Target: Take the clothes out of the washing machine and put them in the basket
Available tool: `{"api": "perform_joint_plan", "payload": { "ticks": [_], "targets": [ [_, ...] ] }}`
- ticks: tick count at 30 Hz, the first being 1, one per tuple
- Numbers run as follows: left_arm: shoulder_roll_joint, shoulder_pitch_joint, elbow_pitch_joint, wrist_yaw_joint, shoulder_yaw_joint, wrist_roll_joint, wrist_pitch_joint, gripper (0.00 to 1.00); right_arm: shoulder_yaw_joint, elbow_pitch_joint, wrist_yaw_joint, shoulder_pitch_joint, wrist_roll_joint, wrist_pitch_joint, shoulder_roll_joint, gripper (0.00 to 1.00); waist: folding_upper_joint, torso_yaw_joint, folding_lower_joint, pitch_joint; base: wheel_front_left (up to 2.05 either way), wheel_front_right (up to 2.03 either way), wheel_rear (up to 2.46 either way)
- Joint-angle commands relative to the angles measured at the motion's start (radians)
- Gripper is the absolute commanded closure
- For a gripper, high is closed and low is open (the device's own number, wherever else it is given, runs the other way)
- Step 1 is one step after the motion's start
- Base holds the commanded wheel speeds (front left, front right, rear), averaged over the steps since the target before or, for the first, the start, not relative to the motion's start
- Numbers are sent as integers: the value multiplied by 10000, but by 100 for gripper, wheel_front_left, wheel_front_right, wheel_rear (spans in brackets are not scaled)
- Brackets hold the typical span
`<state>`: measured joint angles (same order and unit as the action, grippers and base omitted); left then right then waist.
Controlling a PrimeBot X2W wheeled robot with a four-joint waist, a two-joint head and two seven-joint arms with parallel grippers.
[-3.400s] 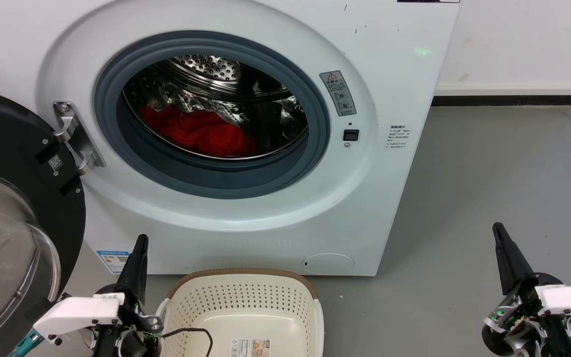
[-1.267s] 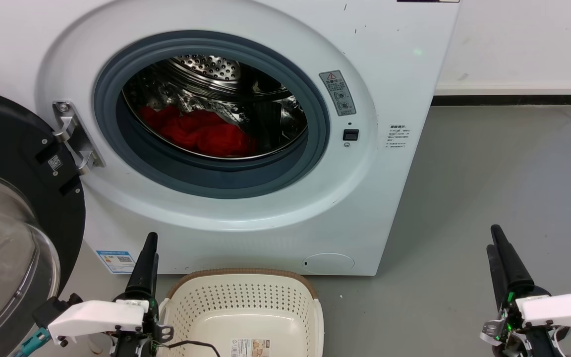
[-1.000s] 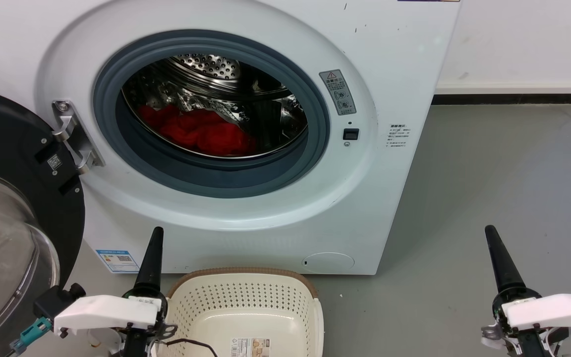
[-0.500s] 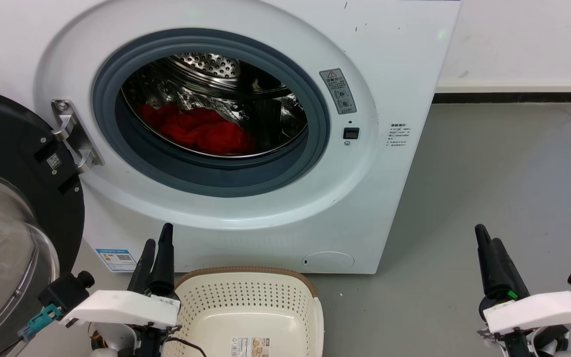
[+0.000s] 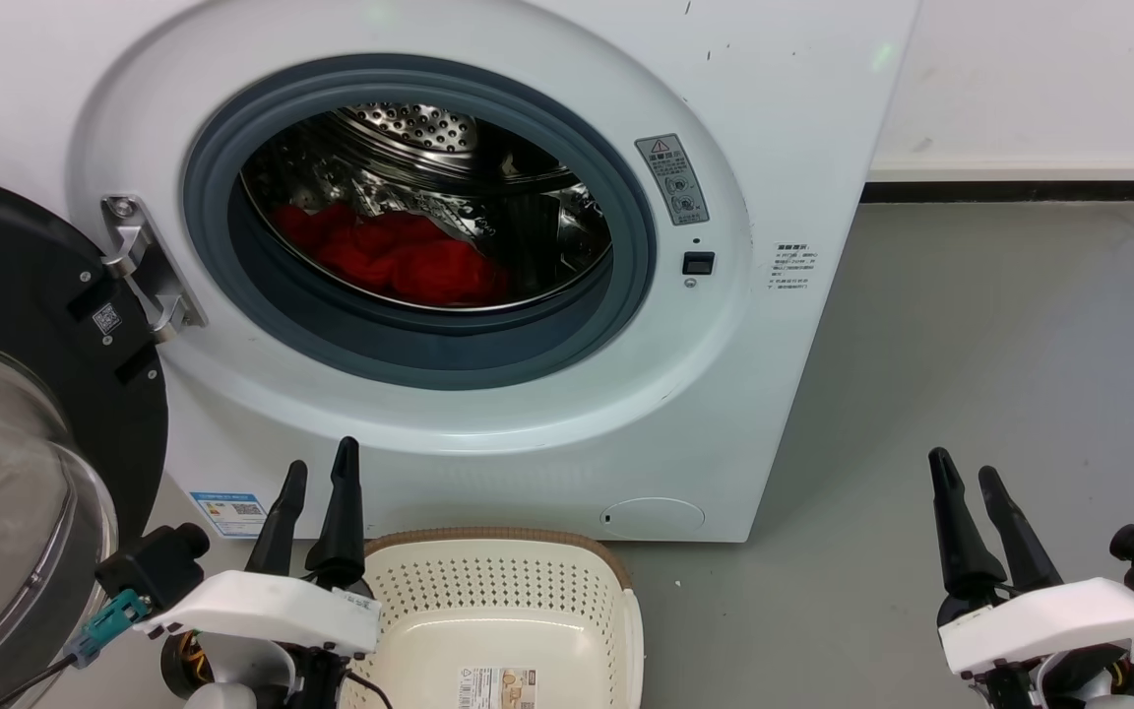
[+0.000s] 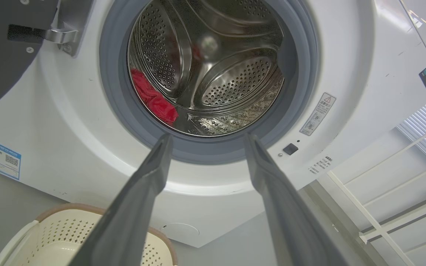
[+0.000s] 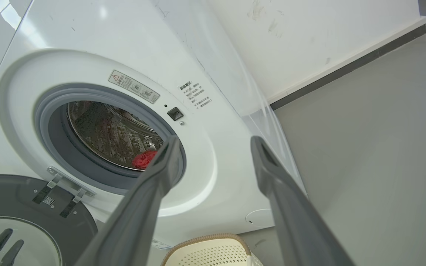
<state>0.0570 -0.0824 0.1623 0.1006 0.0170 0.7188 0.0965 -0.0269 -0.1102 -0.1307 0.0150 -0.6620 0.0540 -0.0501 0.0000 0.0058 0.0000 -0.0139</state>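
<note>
Grey floor [image 5: 971, 345], white wall [image 5: 1020, 79], dark skirting [image 5: 1010, 192]. Open door [image 5: 26, 295] on washing machine [image 5: 793, 118], red clothes [image 5: 400, 258] in drum [image 5: 419, 128]. Cream basket [image 5: 488, 547] on floor below porthole [image 5: 419, 369]. Parted and empty: left gripper [image 5: 321, 458], right gripper [image 5: 963, 465].

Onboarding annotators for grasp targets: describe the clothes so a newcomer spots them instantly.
Find the white washing machine, its door swung open at the left. Look through the grey-gasketed porthole into the steel drum: the clothes lie bunched at its bottom, left of centre. They are the only bright red, soft thing amid white, grey and shiny metal.
</note>
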Motion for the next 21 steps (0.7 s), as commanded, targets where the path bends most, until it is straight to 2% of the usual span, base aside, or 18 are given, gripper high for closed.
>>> {"api": "perform_joint_plan", "payload": {
  "ticks": [1,21],
  "targets": [
    [88,-221,-150,-25,52,-389,110,0,19,195,0,-5,400,85,-10,0,0,7,0,-5,0,0,0],
    [239,-262,-257,-329,402,-2683,635,0,135,391,0,-180,2715,314,-7,0,0,45,0,-53,0,0,0]
  ]
}}
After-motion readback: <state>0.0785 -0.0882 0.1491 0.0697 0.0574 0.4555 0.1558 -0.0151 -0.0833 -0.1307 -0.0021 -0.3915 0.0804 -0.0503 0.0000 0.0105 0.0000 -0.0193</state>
